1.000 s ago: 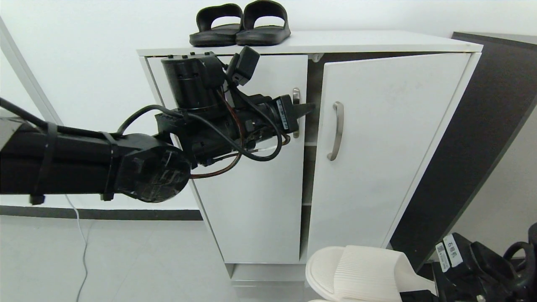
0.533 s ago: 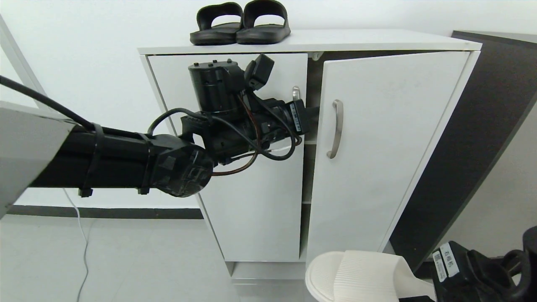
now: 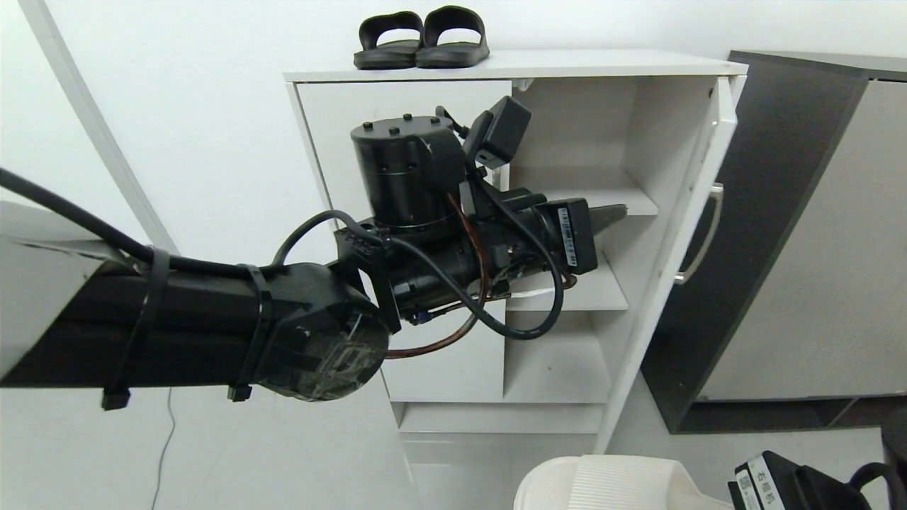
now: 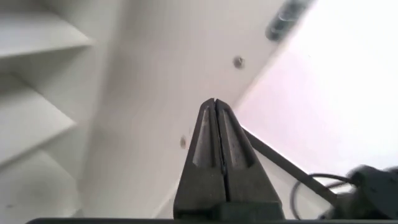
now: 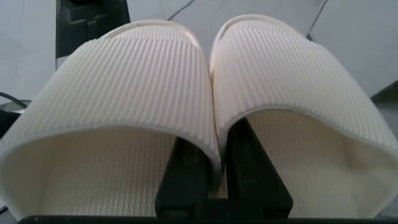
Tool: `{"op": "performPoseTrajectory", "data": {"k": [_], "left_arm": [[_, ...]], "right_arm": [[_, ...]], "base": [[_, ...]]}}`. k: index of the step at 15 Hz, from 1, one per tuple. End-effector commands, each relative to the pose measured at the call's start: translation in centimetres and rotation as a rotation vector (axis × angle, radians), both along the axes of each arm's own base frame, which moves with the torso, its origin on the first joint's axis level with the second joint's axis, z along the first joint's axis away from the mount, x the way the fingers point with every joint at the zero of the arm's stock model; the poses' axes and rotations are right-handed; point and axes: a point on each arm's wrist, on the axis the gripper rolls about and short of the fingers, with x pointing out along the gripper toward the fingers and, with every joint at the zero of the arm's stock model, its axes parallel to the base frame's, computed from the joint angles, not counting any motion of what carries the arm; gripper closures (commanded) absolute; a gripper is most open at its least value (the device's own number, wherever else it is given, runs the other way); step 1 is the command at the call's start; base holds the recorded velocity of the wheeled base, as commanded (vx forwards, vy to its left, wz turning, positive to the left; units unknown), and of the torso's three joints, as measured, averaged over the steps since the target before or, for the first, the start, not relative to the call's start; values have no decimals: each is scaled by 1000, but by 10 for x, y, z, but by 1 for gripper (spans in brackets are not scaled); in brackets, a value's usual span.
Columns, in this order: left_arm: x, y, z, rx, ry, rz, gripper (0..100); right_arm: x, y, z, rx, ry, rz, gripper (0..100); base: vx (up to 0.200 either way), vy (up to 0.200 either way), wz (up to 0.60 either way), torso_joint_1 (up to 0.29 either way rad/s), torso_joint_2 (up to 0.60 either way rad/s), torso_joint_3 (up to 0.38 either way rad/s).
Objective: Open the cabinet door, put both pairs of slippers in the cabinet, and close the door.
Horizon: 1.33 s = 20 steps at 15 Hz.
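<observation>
Draw the closed, empty left gripper (image 3: pixel 613 212) clear of the open cabinet door (image 3: pixel 714 142), then raise the white slippers (image 5: pixel 155 93), pinched in the right gripper (image 5: pixel 217 186) low before the cabinet (image 3: pixel 602 62), onto a shelf (image 3: pixel 602 283).

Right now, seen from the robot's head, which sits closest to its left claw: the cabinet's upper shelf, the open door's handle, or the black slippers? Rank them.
From the left gripper:
1. upper shelf, just beside its tip, inside the cabinet.
2. door handle, on the open door to the right.
3. black slippers, up on the cabinet top, toward the left.
</observation>
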Motion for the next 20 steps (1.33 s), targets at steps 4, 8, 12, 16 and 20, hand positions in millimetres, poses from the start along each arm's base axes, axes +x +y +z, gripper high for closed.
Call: {"op": "performPoseTrajectory", "data": {"k": [4,8,12,16,20], "left_arm": [[2,42,16,-21,-23,90,100],[-16,125,43,-53,-56,324,100],[-88,216,24,99,-38,697,100],[-180,255,-3,200,13,1052,100],[-248,279,-53,294,-5,1284,100]], "right_arm": [[10,4,4,9,11,-42,100],[54,13,18,47,57,-346,100],[101,45,32,103,48,-767,100],[139,70,29,152,6,-1070,100],[150,76,18,167,-45,-1124,100]], "base": [[0,0,0,0,0,0],[0,0,0,0,0,0],[0,0,0,0,0,0],[0,0,0,0,0,0],[0,0,0,0,0,0]]}}
